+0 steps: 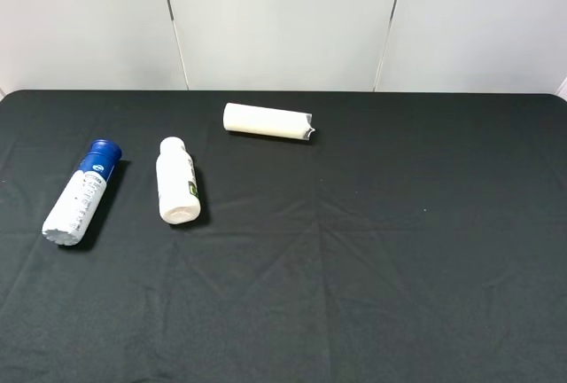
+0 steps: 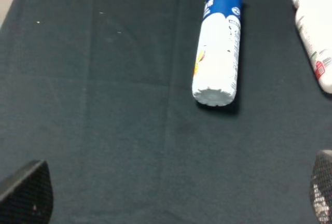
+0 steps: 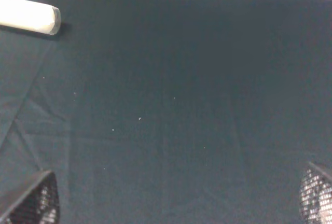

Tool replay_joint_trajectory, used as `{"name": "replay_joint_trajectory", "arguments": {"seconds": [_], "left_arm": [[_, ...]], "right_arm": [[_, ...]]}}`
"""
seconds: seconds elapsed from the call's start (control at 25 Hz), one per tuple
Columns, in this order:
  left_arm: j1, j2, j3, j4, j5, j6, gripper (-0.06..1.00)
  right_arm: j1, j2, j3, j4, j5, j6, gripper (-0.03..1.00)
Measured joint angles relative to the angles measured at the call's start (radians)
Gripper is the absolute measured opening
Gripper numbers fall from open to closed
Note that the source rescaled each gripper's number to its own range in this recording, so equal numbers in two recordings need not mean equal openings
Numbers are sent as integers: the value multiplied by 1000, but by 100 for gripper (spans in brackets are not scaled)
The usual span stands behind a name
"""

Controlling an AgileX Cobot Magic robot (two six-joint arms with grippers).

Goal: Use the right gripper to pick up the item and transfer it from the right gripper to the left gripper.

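Blue-capped bottle [image 1: 80, 192] lay on its side on the black cloth [image 1: 372, 250], at the left part of the table, just beside an all-white bottle [image 1: 175, 181]. A plain white tube [image 1: 267, 121] lay further back. Left gripper [image 2: 171, 195] and right gripper [image 3: 176, 200] both had their fingers spread wide apart, holding nothing.
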Motion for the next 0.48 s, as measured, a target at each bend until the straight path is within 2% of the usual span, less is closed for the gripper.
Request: {"name": "replay_joint_trajectory", "arguments": {"seconds": [0.24, 0.48], "left_arm": [[0, 0, 2, -73, 0, 112, 94], [0, 0, 7, -80, 0, 124, 93]], "right_arm": [[0, 0, 0, 0, 0, 0, 100], [0, 0, 0, 0, 0, 0, 100]]}}
